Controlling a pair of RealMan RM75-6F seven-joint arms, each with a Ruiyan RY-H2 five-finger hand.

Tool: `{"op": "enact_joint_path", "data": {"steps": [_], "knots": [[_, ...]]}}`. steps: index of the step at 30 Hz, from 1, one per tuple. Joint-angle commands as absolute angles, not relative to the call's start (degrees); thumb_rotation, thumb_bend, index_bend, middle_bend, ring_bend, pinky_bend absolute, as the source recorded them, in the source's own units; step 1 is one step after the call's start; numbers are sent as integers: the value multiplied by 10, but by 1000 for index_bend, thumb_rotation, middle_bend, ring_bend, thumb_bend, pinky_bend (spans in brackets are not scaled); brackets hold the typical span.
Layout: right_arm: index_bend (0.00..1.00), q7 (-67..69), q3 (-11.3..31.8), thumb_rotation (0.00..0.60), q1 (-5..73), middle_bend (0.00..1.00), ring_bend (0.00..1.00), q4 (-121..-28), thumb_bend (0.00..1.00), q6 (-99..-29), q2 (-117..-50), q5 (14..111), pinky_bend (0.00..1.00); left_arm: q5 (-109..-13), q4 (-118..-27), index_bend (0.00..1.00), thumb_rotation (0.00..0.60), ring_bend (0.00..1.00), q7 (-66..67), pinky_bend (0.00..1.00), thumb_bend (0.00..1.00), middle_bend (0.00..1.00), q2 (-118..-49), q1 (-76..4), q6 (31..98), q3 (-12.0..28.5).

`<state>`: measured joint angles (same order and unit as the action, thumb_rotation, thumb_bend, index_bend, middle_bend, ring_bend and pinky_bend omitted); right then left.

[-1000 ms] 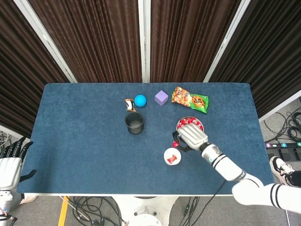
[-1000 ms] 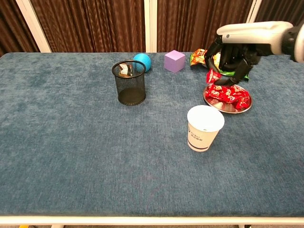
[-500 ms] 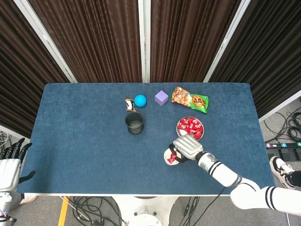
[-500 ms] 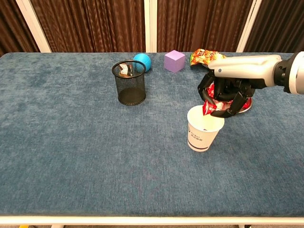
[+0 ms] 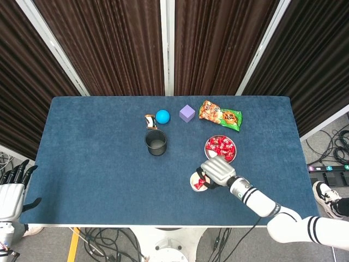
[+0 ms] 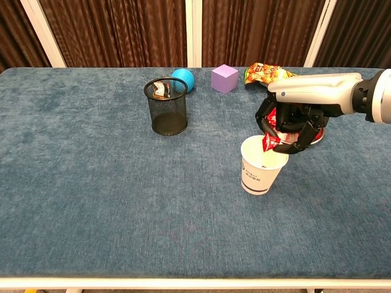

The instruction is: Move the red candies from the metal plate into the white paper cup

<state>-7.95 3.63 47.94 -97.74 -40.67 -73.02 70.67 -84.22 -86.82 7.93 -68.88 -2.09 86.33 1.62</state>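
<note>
While the right hand is hovering over the mouth of the white paper cup, its fingers are curling around a red candy whose wrapper is dangling just above the rim. In the head view the same hand is covering part of the cup, and red is showing inside it, so at least one piece is probably already lying there. Just behind the hand, the metal plate is carrying the remaining red candies in a loose heap. These look like small wrapped sweets: light, crinkly and a little slippery, so a pinch on the twisted wrapper end or across the body of a piece should be holding better than a broad squeeze. Being so light, the cup is likely to be tipping if the fingers are brushing its rim. Far off at the table's near left corner, the left hand is hanging idle with fingers spread and nothing in them. Further back are sitting a black mesh cup, a blue ball, a purple cube and a snack bag
</note>
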Motion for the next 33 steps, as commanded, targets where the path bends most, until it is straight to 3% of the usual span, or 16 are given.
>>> {"op": "enact_joint_path", "data": {"steps": [1,16,26,33], "knots": [[299,-81,33,600,481,952,915,-977,283,-402,-730,708,1000,-842,-868,214,600,140,80,194,1,161,-689,-21,863,16],[201,-89,33,600,484,952,914,-973,146,-403,-737,703,1000,-843,-864,214,600,140,76,194,1,161,-692,-22,862,17],[200,-56,59,600,464,952,915,-967,154,-444,-703,688,1000,-845,-865,214,600,140,77,194,1,161,-691,-24,861,17],[299,-110,62,600,467,953,916,-880,212,-443,-729,594,1000,-847,-867,214,600,140,77,194,1,161,-692,-26,861,17]]}}
